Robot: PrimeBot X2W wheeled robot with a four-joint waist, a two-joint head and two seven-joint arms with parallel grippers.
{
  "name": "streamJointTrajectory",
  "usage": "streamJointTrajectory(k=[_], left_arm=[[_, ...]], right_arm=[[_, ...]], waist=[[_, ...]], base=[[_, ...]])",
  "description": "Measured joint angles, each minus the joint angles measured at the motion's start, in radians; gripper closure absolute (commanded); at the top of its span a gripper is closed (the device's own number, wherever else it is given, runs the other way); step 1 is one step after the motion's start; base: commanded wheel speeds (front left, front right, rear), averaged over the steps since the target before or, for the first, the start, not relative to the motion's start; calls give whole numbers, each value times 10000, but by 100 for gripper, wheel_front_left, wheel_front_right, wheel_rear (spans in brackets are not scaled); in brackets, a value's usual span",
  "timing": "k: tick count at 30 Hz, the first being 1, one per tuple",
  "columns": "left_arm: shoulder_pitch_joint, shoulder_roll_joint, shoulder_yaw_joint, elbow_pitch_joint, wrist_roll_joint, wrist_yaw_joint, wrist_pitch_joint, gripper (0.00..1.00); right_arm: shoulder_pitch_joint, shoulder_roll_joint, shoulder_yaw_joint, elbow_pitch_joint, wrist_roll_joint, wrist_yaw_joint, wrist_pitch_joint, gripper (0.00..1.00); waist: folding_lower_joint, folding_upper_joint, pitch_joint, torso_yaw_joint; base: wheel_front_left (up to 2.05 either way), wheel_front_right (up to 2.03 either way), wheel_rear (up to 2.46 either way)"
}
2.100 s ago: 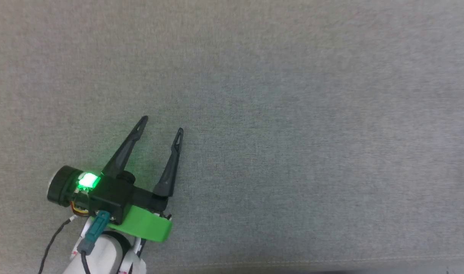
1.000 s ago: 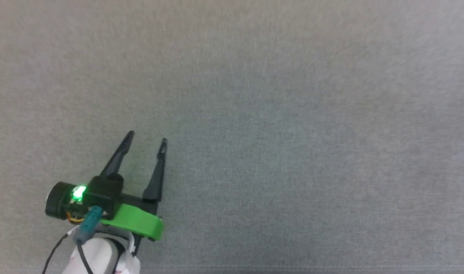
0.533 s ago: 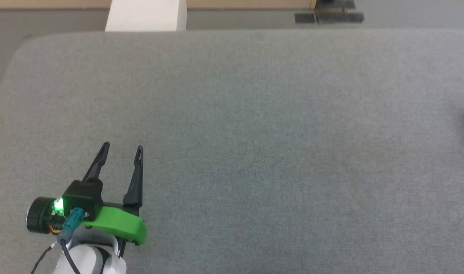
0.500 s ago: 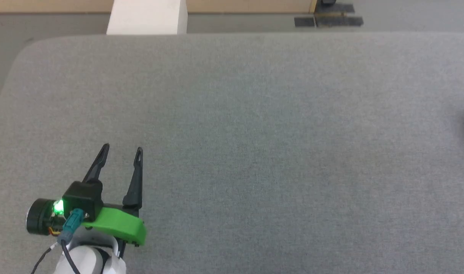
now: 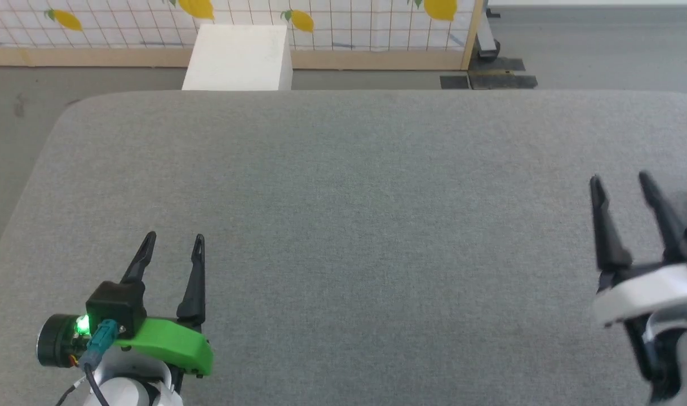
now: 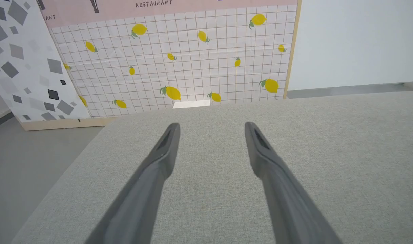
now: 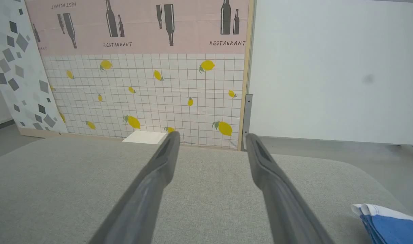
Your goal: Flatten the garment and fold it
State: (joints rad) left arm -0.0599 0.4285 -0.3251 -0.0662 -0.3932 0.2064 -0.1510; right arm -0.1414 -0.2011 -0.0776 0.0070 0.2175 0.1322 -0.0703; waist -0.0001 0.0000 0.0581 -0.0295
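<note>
A corner of the garment [image 7: 389, 223], bright blue cloth with white trim, lies on the grey padded surface [image 7: 57, 189] at the lower right of the right wrist view, to the right of my right gripper [image 7: 212, 135]. That gripper is open and empty over the bare surface, and in the head view it stands at the right edge as my right gripper [image 5: 618, 179]. My left gripper [image 5: 174, 239] is at the lower left, open and empty; its wrist view shows my left gripper [image 6: 212, 126] above bare grey fabric. Most of the garment is out of view.
The grey padded surface [image 5: 343, 225] has rounded far corners; grey floor lies beyond. A white box [image 5: 239, 56] stands on the floor behind the far edge, in front of a lemon-patterned wall panel [image 5: 320, 17]. A plain white wall [image 7: 335, 67] is at the far right.
The head camera has tilted up, bringing the far edge, floor, box and wall panel into the picture. My right gripper has come into view at the right. It has opened, and my left gripper stays open.
</note>
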Motion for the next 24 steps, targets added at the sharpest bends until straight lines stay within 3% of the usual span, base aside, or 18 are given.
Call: streamJointTrajectory(k=[5,12,24], left_arm=[[92,36,-36,71,-82,-36,-2,0],[104,100,-161,155,-130,-130,136,0],[104,111,-261,151,-176,-130,265,0]], right_arm=[[999,596,-48,-487,-453,0,330,0],[2028,813,-107,-980,-708,0,443,0],[2149,997,-245,-1216,-941,0,715,0]], waist=[[0,0,-147,79],[0,0,-291,199],[0,0,-312,210]], base=[[0,0,0],[0,0,0],[0,0,0]])
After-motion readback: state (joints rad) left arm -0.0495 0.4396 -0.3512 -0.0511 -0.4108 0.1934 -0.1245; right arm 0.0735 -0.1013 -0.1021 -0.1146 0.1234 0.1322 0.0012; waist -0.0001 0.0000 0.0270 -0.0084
